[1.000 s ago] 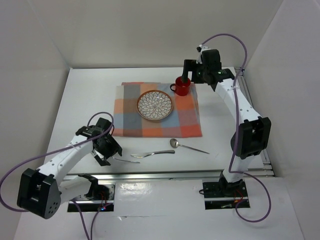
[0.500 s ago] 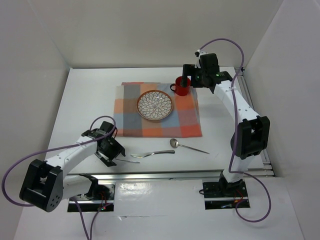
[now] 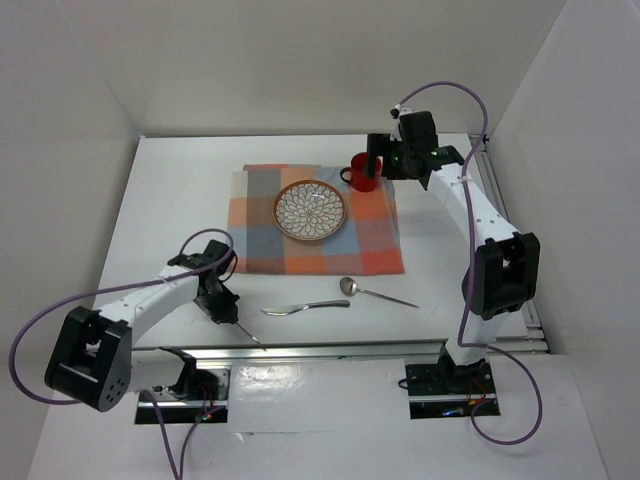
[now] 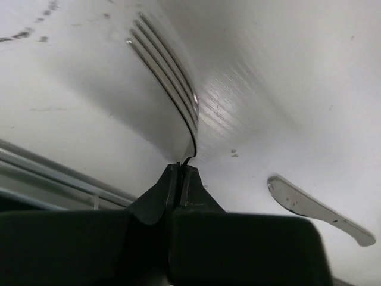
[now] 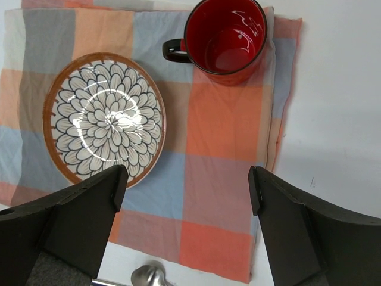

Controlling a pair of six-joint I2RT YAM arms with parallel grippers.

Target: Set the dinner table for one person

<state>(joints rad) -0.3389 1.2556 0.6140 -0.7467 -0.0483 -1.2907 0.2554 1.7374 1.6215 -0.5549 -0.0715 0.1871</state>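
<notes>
Steel fork (image 4: 172,98) clamped in left tool (image 4: 180,169), tines pointing near-right.

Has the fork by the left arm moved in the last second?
Yes. Pinched in the left gripper, the fork has swung from lying along the metal rail to pointing its free end toward it.

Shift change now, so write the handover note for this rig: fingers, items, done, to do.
Left gripper: fingers shut on the fork, at the table's near edge.
Right gripper: open, empty, above the cloth near the mug.
Done: plate and mug sit on the cloth.
To do: fork, spoon and the other utensil probably go beside the plate.
</notes>
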